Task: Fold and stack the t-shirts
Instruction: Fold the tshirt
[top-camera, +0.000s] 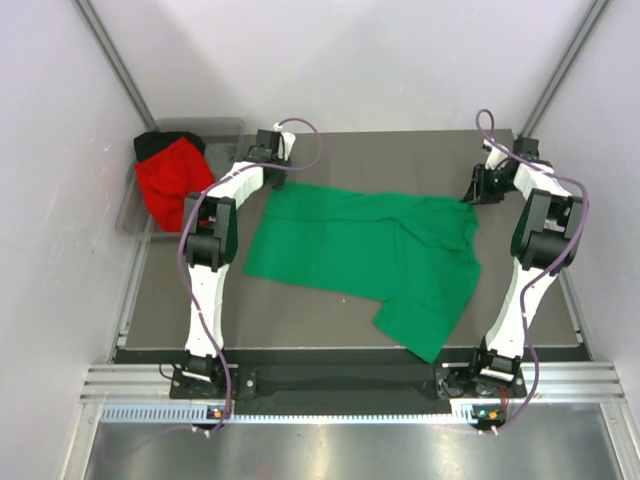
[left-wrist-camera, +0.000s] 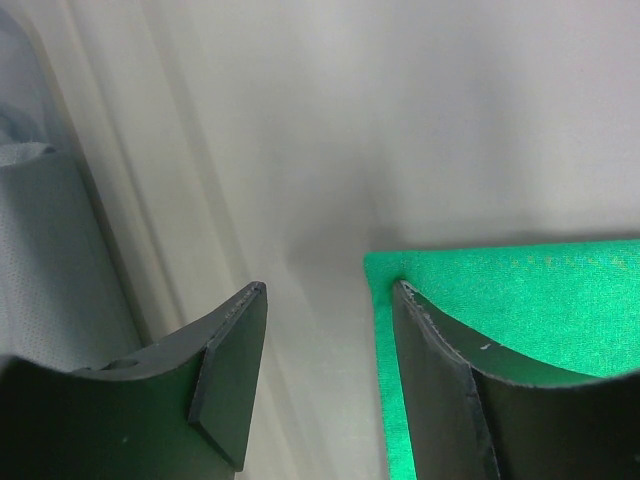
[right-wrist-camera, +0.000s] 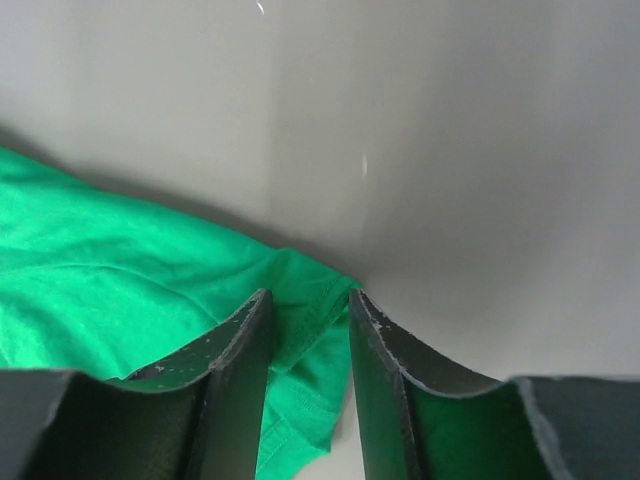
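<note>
Green cloth t-shirt spread flat mid-table. Overhead only: red t-shirt in grey plastic bin. Wrist views only: left pincer open beside shirt corner, right pincer open, straddling hem.

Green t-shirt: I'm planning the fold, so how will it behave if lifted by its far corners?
Probably floppy: the green t-shirt lies flat with wrinkles and creases, so it should sag between held corners. It is likely light, since it looks like thin cloth. If pushed, it would probably bunch up rather than slide across the table.
</note>
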